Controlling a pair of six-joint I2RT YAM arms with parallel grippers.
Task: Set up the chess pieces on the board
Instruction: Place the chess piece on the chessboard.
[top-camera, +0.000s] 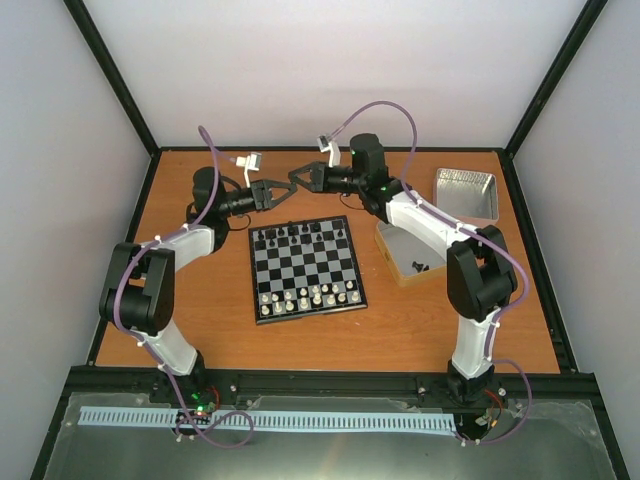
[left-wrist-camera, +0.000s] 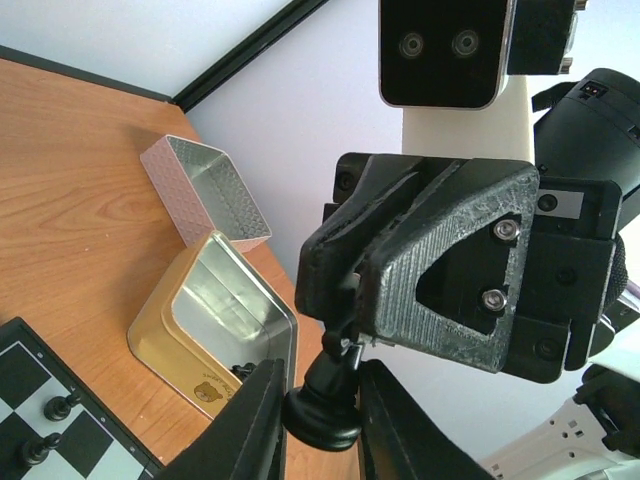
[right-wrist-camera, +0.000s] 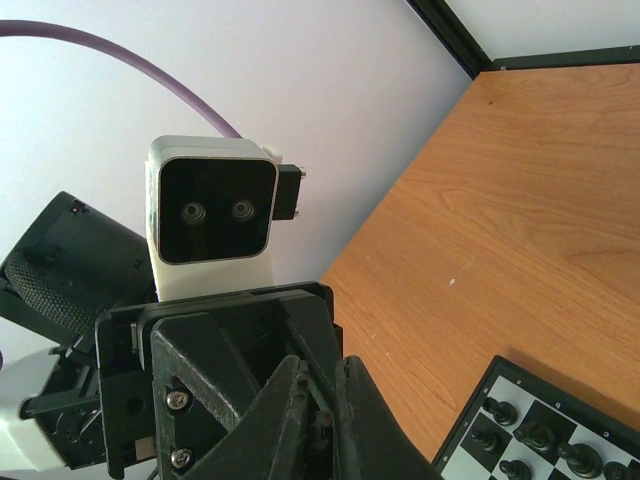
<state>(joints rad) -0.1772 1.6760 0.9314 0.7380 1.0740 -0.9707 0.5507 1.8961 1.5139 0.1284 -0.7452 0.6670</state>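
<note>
Both grippers meet in the air over the table behind the board (top-camera: 303, 268). A black chess piece (left-wrist-camera: 322, 405) hangs between them. My right gripper (left-wrist-camera: 348, 335) is shut on its thin top. The left gripper (left-wrist-camera: 320, 388) has its two fingers pressed against the piece's round base from both sides. In the top view the left gripper (top-camera: 282, 189) and right gripper (top-camera: 299, 180) stand tip to tip, and the piece is too small to make out. In the right wrist view the right gripper (right-wrist-camera: 322, 368) has its jaws nearly together. Black pieces (top-camera: 300, 233) line the board's far rows.
White pieces (top-camera: 305, 297) stand along the board's near rows. A gold tin (top-camera: 398, 250) to the right of the board holds a few black pieces (top-camera: 420, 266). An empty silver tray (top-camera: 466, 192) lies at the back right. The pink-sided tin (left-wrist-camera: 200, 190) sits beyond the gold tin (left-wrist-camera: 165, 345).
</note>
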